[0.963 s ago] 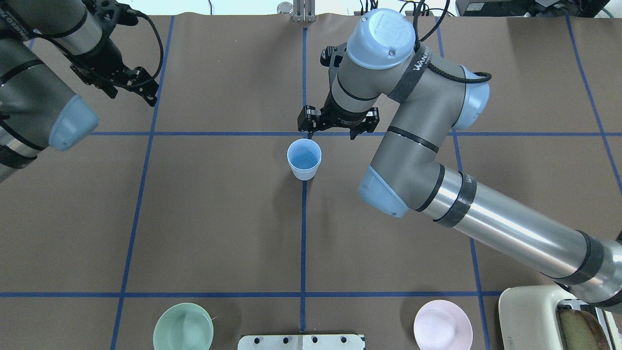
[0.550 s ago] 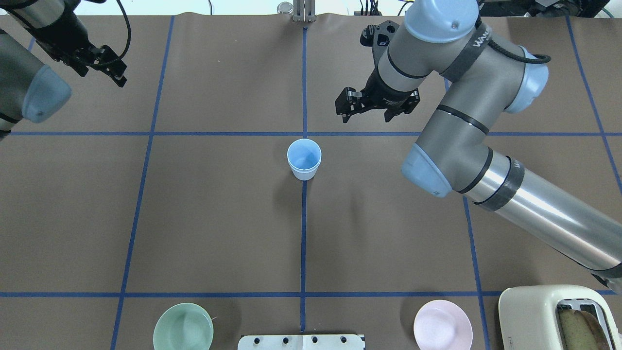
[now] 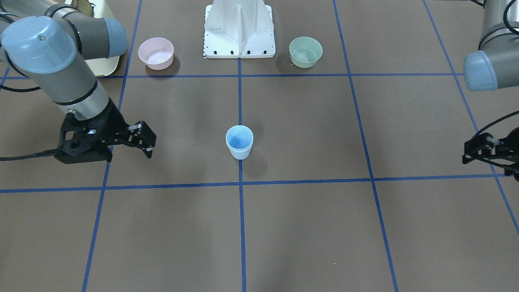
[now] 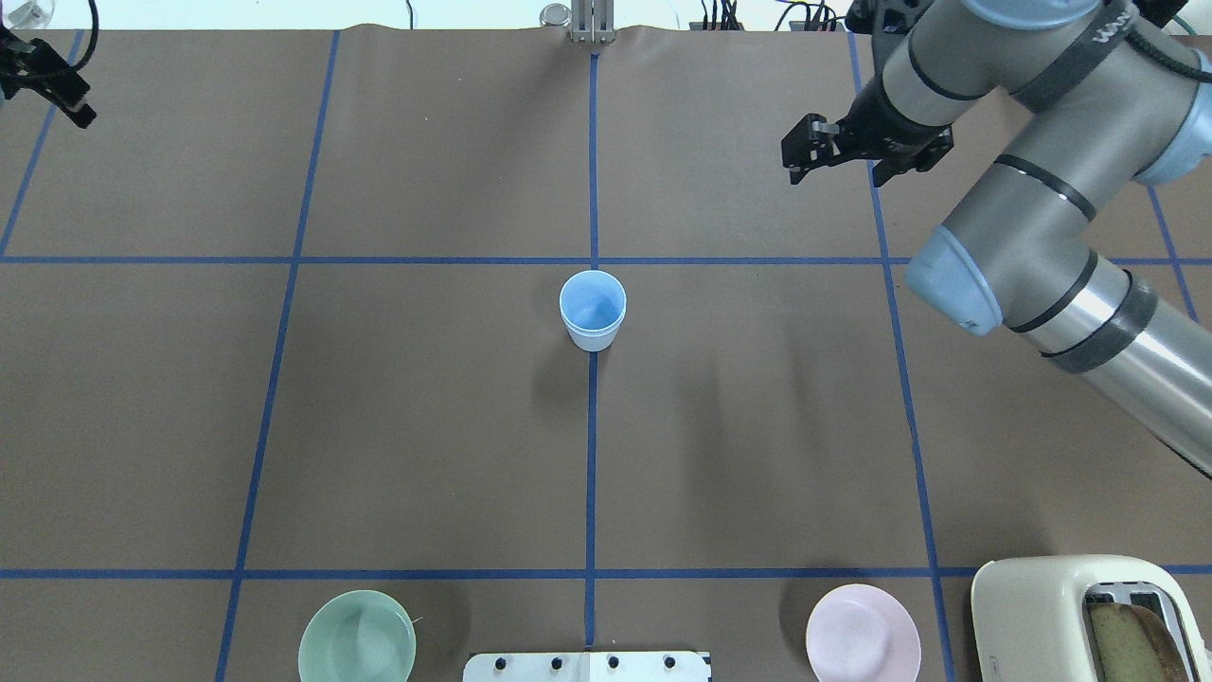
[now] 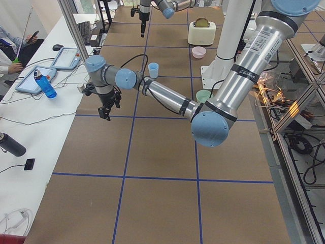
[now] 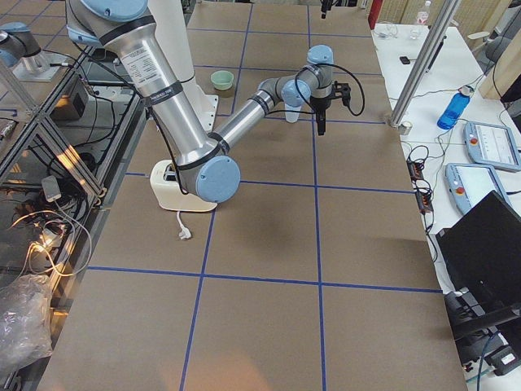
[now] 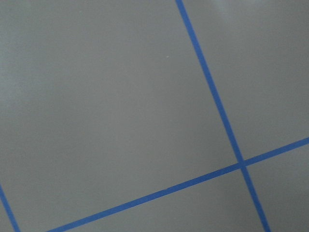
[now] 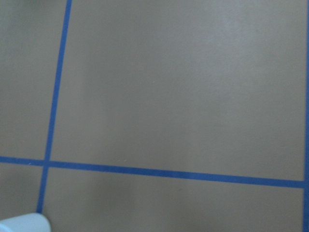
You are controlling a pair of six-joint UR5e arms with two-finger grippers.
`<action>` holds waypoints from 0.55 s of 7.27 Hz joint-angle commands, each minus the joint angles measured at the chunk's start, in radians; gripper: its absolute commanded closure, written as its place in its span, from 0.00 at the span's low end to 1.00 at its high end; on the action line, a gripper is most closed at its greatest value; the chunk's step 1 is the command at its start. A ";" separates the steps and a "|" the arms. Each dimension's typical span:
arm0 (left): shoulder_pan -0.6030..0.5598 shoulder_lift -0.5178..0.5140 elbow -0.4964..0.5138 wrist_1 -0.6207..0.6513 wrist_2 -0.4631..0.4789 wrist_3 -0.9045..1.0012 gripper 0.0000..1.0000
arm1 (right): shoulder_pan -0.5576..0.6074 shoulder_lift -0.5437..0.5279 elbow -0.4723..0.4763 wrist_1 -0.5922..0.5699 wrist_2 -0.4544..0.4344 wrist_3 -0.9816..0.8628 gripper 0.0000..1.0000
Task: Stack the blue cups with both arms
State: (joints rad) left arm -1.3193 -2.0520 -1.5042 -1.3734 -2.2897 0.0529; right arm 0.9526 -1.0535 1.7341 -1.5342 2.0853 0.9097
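Observation:
The blue cups stand upright at the table's middle on the centre tape line, also in the front view. A second rim shows just under the top rim, so one cup seems nested in the other. My right gripper is open and empty, above the table far to the right of and beyond the cups. In the front view it hangs at the left. My left gripper is at the far left corner, partly cut off, open and empty. The right wrist view catches a cup's rim in its lower left corner.
A mint-green bowl and a pink bowl sit at the near edge on either side of the white base stand. A cream toaster stands at the near right corner. Blue tape lines grid the brown table.
My right gripper has drawn away from the cups, to the right and farther back. My left gripper has moved out to the far left corner. The cups have not moved.

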 commanded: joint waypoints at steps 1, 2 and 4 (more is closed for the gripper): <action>-0.058 0.042 0.035 0.002 0.001 0.122 0.00 | 0.098 -0.098 -0.001 -0.009 0.010 -0.006 0.00; -0.079 0.049 0.050 0.002 -0.002 0.128 0.00 | 0.163 -0.158 0.008 -0.010 0.063 -0.006 0.00; -0.109 0.062 0.056 0.001 -0.002 0.137 0.00 | 0.335 -0.341 0.059 -0.013 0.169 -0.218 0.00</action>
State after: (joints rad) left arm -1.4087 -2.0015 -1.4524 -1.3724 -2.2908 0.1805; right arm 1.1812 -1.2809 1.7619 -1.5434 2.1984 0.8377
